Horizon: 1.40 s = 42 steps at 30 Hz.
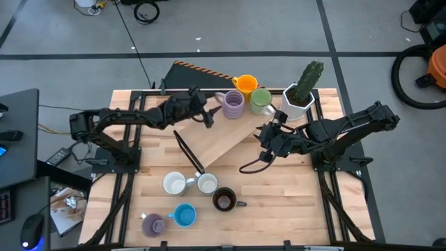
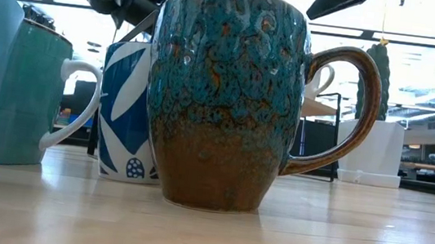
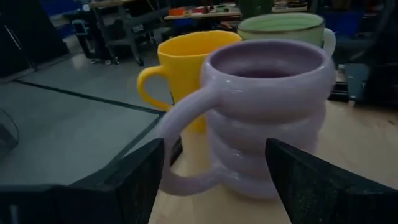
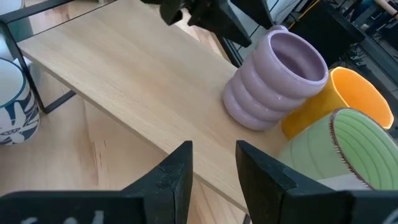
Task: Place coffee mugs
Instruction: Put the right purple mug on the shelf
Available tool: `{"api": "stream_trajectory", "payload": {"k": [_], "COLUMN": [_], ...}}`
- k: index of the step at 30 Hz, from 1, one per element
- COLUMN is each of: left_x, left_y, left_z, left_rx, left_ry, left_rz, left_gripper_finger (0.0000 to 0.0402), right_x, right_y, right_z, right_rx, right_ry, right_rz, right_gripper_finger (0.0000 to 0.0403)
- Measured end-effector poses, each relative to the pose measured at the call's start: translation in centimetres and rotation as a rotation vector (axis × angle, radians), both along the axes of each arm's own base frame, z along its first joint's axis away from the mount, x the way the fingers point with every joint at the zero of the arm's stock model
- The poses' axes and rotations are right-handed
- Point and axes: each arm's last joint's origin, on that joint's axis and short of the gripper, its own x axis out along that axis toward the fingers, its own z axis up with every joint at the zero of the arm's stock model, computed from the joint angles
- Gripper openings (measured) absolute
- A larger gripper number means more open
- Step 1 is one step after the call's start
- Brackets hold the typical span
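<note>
A purple ribbed mug point(image 1: 232, 103) stands upright on the far end of a raised wooden board point(image 1: 209, 143), beside an orange mug point(image 1: 245, 84) and a green mug point(image 1: 260, 100). My left gripper point(image 1: 211, 115) is open, and its fingers stand on either side of the purple mug's handle side point(image 3: 186, 143). My right gripper point(image 1: 263, 136) hovers over the board's right part, open a little and empty point(image 4: 214, 168). Several more mugs stand on the near table: two white point(image 1: 174, 183) point(image 1: 207, 183), a dark brown point(image 1: 224, 199), a blue point(image 1: 184, 215) and a purple point(image 1: 152, 224). My left gripper comes level at the purple mug from the table's left. One finger point(image 3: 140, 180) stands beside the handle's lower loop point(image 3: 186, 183) and the other point(image 3: 305, 180) beside the mug's body. Whether either finger touches the mug, I cannot tell. The mug rests on the board.
A white angular pot with a green cactus point(image 1: 301, 94) stands at the far right, close to the green mug. A black cable point(image 1: 252, 166) loops out from my right gripper's wrist, above the table. The board's middle point(image 4: 124, 68) is bare wood.
</note>
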Motion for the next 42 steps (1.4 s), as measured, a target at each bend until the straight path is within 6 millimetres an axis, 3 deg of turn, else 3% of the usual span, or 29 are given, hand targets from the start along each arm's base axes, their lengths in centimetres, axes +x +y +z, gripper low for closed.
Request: {"api": "stream_trajectory", "payload": {"k": [20, 33, 42], "left_x": [-1.1, -1.3, -1.2], "left_y": [2.6, 1.9, 3.0], "left_z": [0.8, -0.1, -0.6], "left_rx": [0.134, 0.073, 0.085], "left_ry": [-0.005, 0.119, 0.094], "left_rz": [0.12, 0.057, 0.1], "left_gripper_finger": [0.0286, 0.0286, 0.0286], "right_x": [0.3, 0.2, 0.3], "right_y": [0.1, 0.1, 0.1], "right_z": [0.3, 0.2, 0.2], "right_rx": [-0.008, -0.012, -0.002], "right_ry": [-0.027, -0.02, -0.024], "right_rz": [0.014, 0.017, 0.014], "right_gripper_finger": [0.0128, 0.0128, 0.0128]}}
